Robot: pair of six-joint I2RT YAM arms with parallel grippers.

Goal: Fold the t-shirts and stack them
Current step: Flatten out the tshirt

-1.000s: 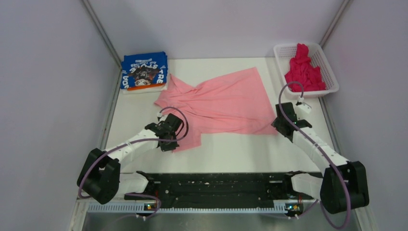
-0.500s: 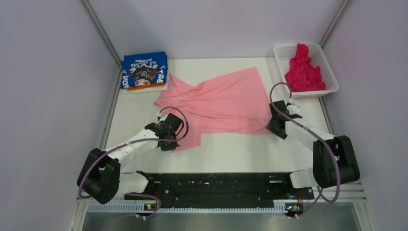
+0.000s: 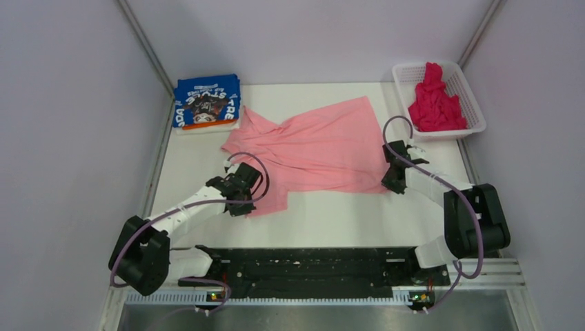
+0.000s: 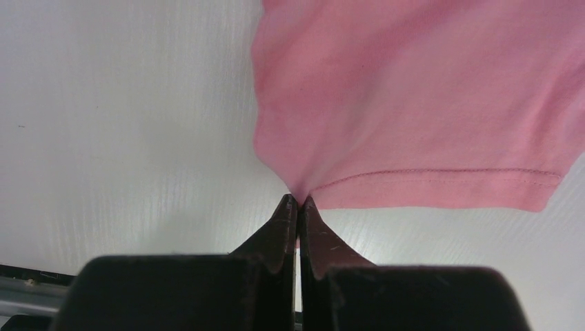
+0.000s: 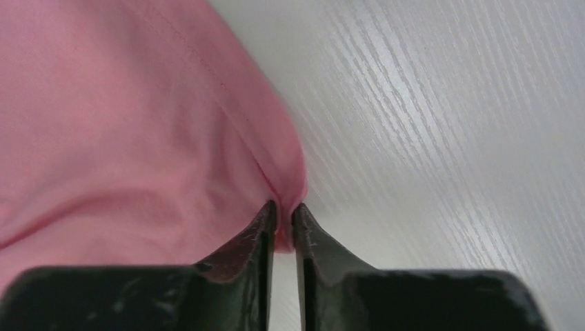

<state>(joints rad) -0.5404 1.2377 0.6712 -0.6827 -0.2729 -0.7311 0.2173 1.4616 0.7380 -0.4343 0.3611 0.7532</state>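
The pink shirt (image 3: 310,148) lies spread in the middle of the white bench (image 3: 331,214), somewhat rumpled and set at a slant, with one sleeve reaching toward the near left. The left pincer (image 3: 239,198) sits at that near-left corner. In its wrist view its fingers (image 4: 286,221) are pressed together on a pinch of pink cloth just beside the stitched hem. The right pincer (image 3: 393,181) is at the shirt's near-right corner. Its wrist view shows its fingers (image 5: 265,221) almost meeting, with the folded edge of the shirt nipped between them. A blue shirt (image 3: 205,102) with white lettering lies folded at the far left corner of the bench, just beside the pink shirt's collar end. At the far right a magenta shirt (image 3: 434,103) is heaped in a white mesh basket (image 3: 403,72).
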